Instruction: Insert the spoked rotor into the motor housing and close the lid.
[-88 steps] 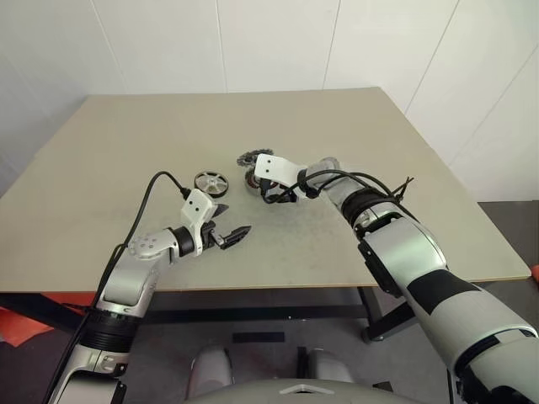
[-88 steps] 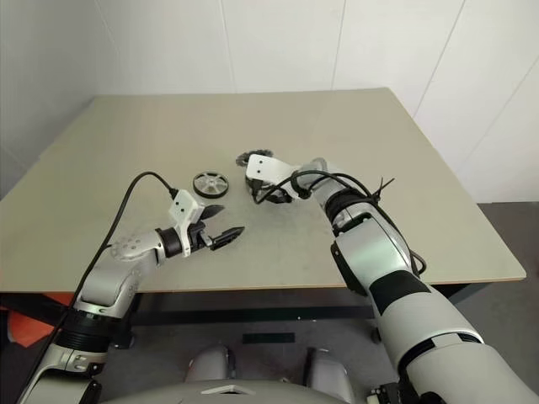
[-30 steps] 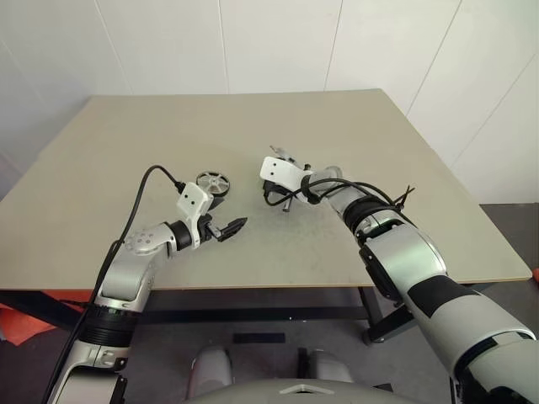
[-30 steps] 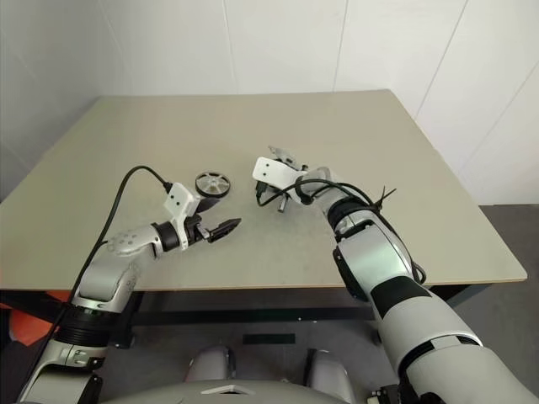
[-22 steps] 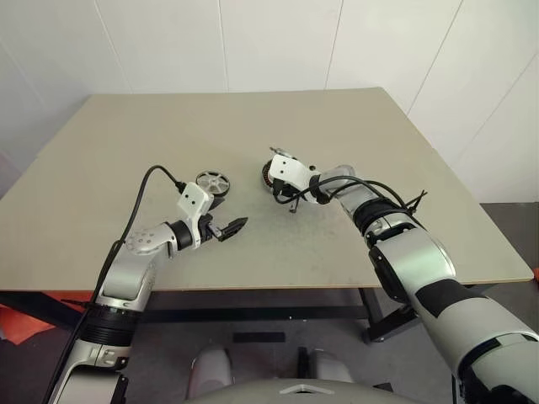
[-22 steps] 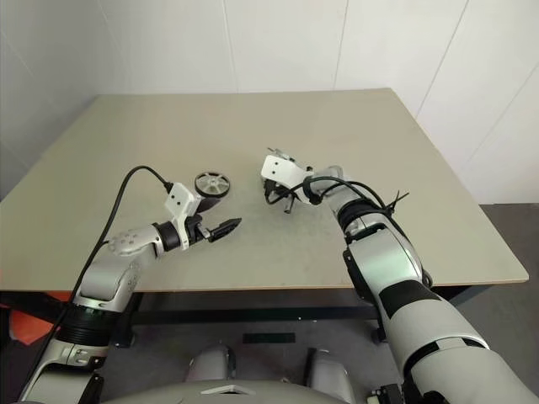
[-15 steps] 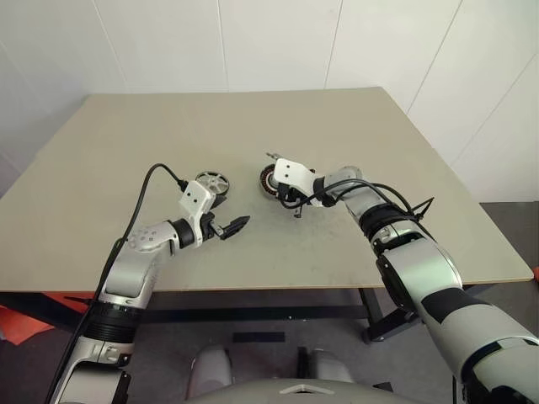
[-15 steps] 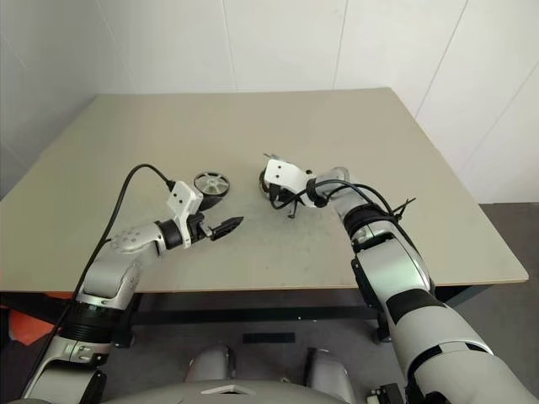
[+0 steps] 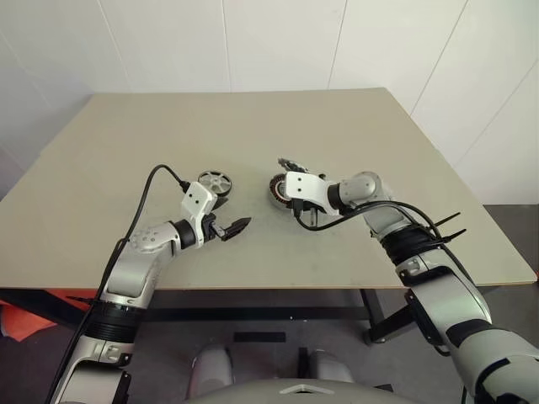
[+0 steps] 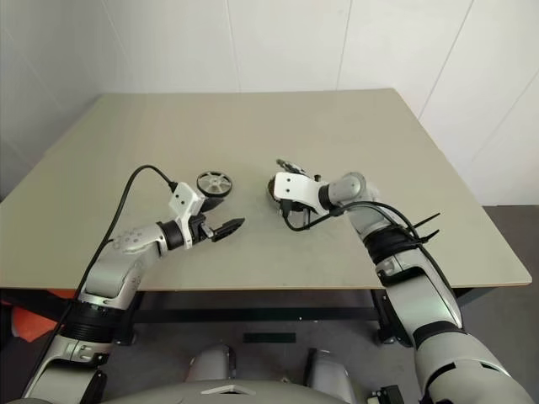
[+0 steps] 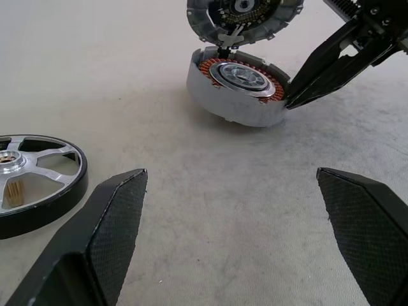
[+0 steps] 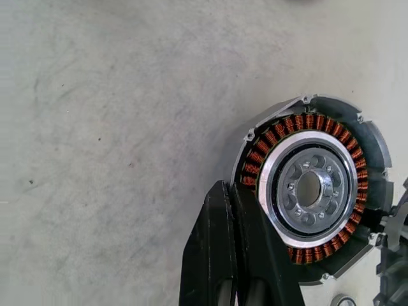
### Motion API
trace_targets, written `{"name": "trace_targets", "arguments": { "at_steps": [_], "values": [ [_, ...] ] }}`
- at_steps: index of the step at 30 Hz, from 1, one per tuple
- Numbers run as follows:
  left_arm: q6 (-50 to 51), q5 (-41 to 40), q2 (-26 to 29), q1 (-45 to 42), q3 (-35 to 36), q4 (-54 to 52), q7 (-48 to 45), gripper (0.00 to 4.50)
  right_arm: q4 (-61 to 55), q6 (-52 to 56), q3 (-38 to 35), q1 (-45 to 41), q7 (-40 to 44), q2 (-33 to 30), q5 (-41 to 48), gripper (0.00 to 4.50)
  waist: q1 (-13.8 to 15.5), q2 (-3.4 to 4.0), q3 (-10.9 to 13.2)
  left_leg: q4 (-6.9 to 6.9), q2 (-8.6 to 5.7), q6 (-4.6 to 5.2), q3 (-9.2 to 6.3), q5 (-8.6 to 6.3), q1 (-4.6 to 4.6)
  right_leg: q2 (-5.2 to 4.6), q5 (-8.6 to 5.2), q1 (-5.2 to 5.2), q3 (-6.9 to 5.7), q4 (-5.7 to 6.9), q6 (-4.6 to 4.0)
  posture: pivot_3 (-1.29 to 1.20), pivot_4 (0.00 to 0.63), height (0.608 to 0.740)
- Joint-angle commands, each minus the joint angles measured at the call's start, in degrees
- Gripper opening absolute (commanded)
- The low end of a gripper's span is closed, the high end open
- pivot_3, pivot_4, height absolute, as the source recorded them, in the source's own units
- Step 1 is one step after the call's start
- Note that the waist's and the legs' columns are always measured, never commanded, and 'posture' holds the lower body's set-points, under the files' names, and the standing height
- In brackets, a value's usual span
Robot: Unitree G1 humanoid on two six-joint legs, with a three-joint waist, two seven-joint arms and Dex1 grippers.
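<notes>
Two-armed assembly scene on a beige worktop (image 9: 118, 143). The left hand (image 9: 232, 227) hovers low over the worktop with its two black fingers (image 11: 105, 236) spread wide and nothing between them. The spoked rotor (image 9: 214, 181), a silver wheel with a dark rim, lies flat on the worktop just beyond this hand and slightly to its outer side, close to the finger on that side but apart from it.

The right hand (image 12: 237, 210) is clenched, its two fingers pressed together along their length and grasping nothing. Its tips rest at the outer rim of the motor housing (image 12: 312, 188), touching or very nearly touching the wall; contact cannot be settled. The housing sits on the worktop to the right of this hand's tips in its wrist view, open face up, showing a ring of copper windings around a pale metal hub with a central bore.

The lid (image 11: 243, 18), a round toothed disc, stands hinged open at the far edge of the housing from the left hand, tilted up and back. The housing lies between the two hands, well ahead of the open left fingers. A black cable (image 9: 156, 181) loops up from the left wrist.
</notes>
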Motion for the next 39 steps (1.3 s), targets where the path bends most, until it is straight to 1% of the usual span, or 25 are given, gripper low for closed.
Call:
{"name": "trace_targets", "arguments": {
  "at_steps": [1,7,10,17,23,29,32,37,39],
  "values": [
    [-1.1,-0.2,0.4,-0.5,0.7,-0.9,-0.3,4.5,-8.6,2.2,0.0,1.0,1.2,-0.8,2.0,0.03,0.0,0.0,0.0,0.0,0.0,0.0,0.0,0.0,0.01,0.0,0.0,0.0,0.0,0.0,0.0,0.0,0.0,0.74],
    [-1.2,-0.1,0.3,-0.4,0.7,-0.7,-0.4,4.5,-18.8,8.1,1.2,3.7,2.1,0.5,3.3,0.03,-0.3,-0.01,0.0,-0.01,0.01,-0.01,0.0,0.01,0.04,0.01,0.0,0.0,0.02,0.01,0.01,0.0,0.0,0.74],
    [-1.3,-0.1,0.3,-0.4,0.7,-0.6,-0.4,4.5,-21.6,10.7,2.0,4.1,1.7,1.4,3.8,0.03,-0.4,-0.01,0.0,-0.03,0.02,-0.03,0.0,0.02,0.06,0.02,0.0,0.0,0.02,0.02,0.01,0.0,0.0,0.74],
    [-1.4,-0.1,0.4,-0.4,0.7,-0.6,-0.3,4.5,-21.0,12.8,4.0,4.7,0.2,3.0,3.9,0.03,-0.3,-0.02,0.0,-0.02,-0.01,-0.04,-0.01,0.02,0.07,0.0,0.0,0.03,0.03,0.02,0.01,0.0,0.0,0.74],
    [-1.3,-0.1,0.5,-0.5,0.7,-0.6,-0.3,4.5,-15.1,10.7,5.4,4.6,-3.2,2.4,1.7,0.03,-0.2,-0.02,0.0,-0.02,-0.01,-0.05,-0.01,0.03,0.11,0.0,0.0,0.07,0.03,0.03,0.01,0.0,0.0,0.74],
    [-1.4,0.0,0.5,-0.7,0.7,-0.4,-0.4,4.5,-14.9,11.5,6.4,4.8,-2.9,2.4,2.6,0.03,-0.1,-0.03,0.0,-0.02,-0.05,-0.06,-0.01,0.03,0.3,-0.02,0.0,0.29,0.05,0.03,0.02,0.0,0.0,0.74],
    [-1.5,0.0,0.5,-0.8,0.6,-0.3,-0.5,4.5,-15.5,12.1,6.5,4.8,-2.0,2.3,3.2,0.65,-0.1,-0.03,0.0,-0.02,-0.04,-0.06,-0.02,0.03,0.32,-0.01,0.0,0.31,0.05,0.03,0.02,0.0,0.0,0.74],
    [-1.6,0.0,0.5,-0.8,0.6,-0.1,-0.5,4.5,-18.5,11.6,5.7,4.7,-1.7,1.6,4.4,2.28,-0.2,-0.03,0.0,-0.04,-0.02,-0.06,-0.02,0.03,0.32,0.0,0.0,0.29,0.05,0.02,0.02,0.0,0.0,0.74],
    [-1.6,-0.1,0.5,-0.9,0.6,0.0,-0.6,4.5,-20.7,12.6,4.9,4.3,-1.1,1.6,5.6,2.28,-0.2,-0.03,0.0,-0.05,-0.02,-0.06,-0.02,0.03,0.32,0.0,0.0,0.28,0.05,0.02,0.02,0.0,0.0,0.74]
  ]
}}
